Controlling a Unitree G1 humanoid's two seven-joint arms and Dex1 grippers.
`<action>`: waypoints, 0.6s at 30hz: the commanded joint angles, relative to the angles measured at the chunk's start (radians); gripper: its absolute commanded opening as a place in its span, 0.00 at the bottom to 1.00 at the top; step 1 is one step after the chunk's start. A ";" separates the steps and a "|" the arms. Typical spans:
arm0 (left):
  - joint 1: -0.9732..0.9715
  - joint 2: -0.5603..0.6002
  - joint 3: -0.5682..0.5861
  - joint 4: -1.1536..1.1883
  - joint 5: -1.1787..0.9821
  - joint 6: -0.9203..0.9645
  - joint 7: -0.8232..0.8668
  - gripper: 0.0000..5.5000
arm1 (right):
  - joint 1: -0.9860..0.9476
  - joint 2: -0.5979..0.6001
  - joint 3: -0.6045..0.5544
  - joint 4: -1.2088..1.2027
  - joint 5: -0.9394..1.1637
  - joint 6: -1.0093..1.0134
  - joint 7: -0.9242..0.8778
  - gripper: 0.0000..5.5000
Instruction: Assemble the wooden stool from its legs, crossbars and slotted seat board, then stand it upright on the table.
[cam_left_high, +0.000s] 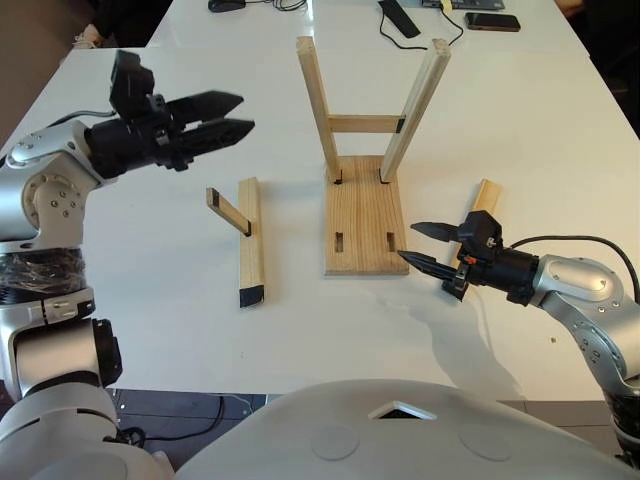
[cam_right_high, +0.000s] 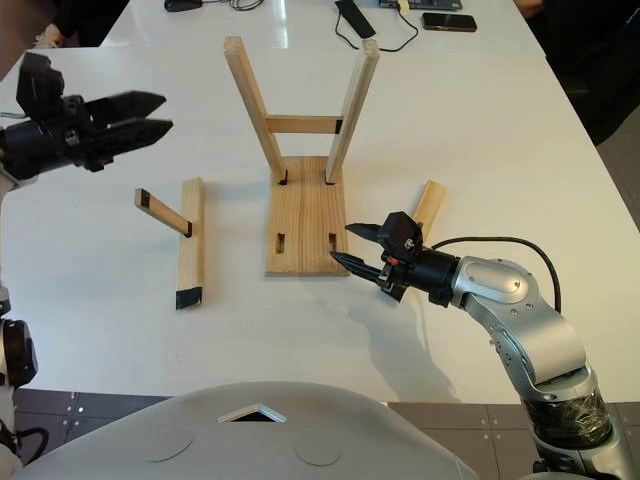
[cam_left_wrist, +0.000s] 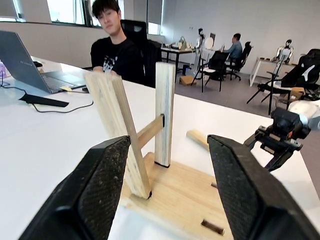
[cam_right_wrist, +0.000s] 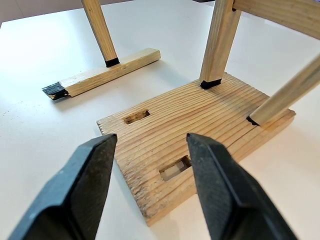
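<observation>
- the two standing legs (cam_right_wrist: 220, 45) run off the top and right edges in the right wrist view; their upper ends and most of the crossbar (cam_right_wrist: 280, 12) are cut away.
- the loose leg (cam_left_high: 485, 196) has its middle hidden behind the right gripper (cam_left_high: 408, 242).
- in the left wrist view the seat board (cam_left_wrist: 185, 192) has its near part behind the fingers (cam_left_wrist: 105, 185) of the left gripper (cam_left_wrist: 170, 145) and is cut by the bottom edge.

Nothing here carries text, a number, a label or a sign that can be read (the seat board (cam_left_high: 365, 215) and the legs (cam_left_high: 318, 105) show wood grain and black ends, and the phone (cam_left_high: 492, 21) at 1 o'clock on the worktop (cam_left_high: 150, 250) is too small to tell).
</observation>
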 joint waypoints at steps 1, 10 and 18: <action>-0.012 -0.015 0.030 -0.057 -0.048 0.051 0.049 0.52 | -0.011 -0.001 -0.002 0.001 0.002 -0.004 0.003 0.47; 0.315 -0.136 -0.163 0.182 0.212 -0.208 0.020 0.52 | -0.027 -0.012 0.013 0.021 -0.002 -0.006 0.029 0.47; 0.064 -0.110 -0.016 -0.022 -0.048 -0.061 0.129 0.52 | -0.014 -0.010 0.003 0.017 -0.001 -0.009 0.030 0.47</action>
